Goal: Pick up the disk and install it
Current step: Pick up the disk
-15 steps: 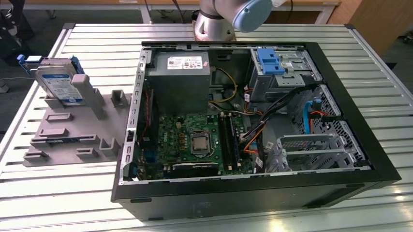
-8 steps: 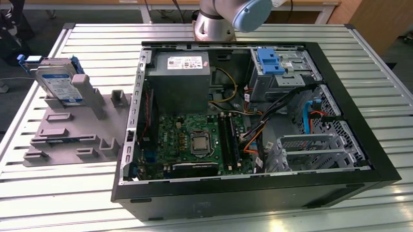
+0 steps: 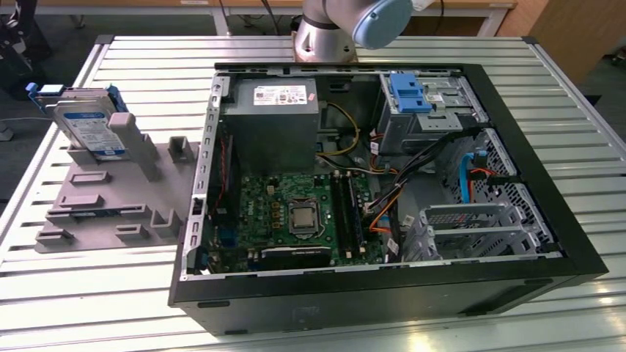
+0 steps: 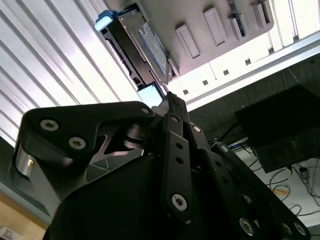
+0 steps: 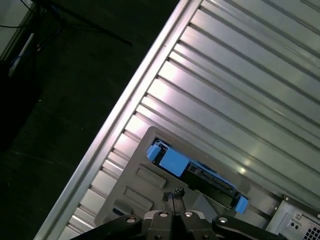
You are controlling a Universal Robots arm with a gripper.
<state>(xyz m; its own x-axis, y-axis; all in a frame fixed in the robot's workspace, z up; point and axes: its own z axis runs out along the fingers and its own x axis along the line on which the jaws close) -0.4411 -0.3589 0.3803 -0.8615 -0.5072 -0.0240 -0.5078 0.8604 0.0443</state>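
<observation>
A robot arm [image 3: 338,29] rises behind an open computer case [image 3: 372,297] on a ribbed metal bench [image 3: 88,301]. The case lies on its side with the panel off, exposing the green motherboard [image 3: 293,213] and the grey power supply [image 3: 272,121].

The disk [image 3: 86,126], a silver hard drive with a white-and-blue label clipped in a bright blue carrier, is outside the case, to the exterior view's left of it. It stands on edge in a grey moulded fixture block [image 3: 108,198], leaning back slightly against one of the block's posts. Inside the case, at the far corner on the exterior view's right, a blue plastic bracket [image 3: 406,92] sits on the drive cage.

In both wrist views the gripper [image 5: 173,194] is away from the case and points toward the fixture block. Its two fingers are drawn together with nothing between them, and they do not touch the disk. The first wrist view looks onto the blue upper edge of the disk [image 5: 200,175] just past the fingertips. In the second wrist view the gripper [image 4: 168,98] lines up beside the disk's [image 4: 145,47] labelled face.
</observation>
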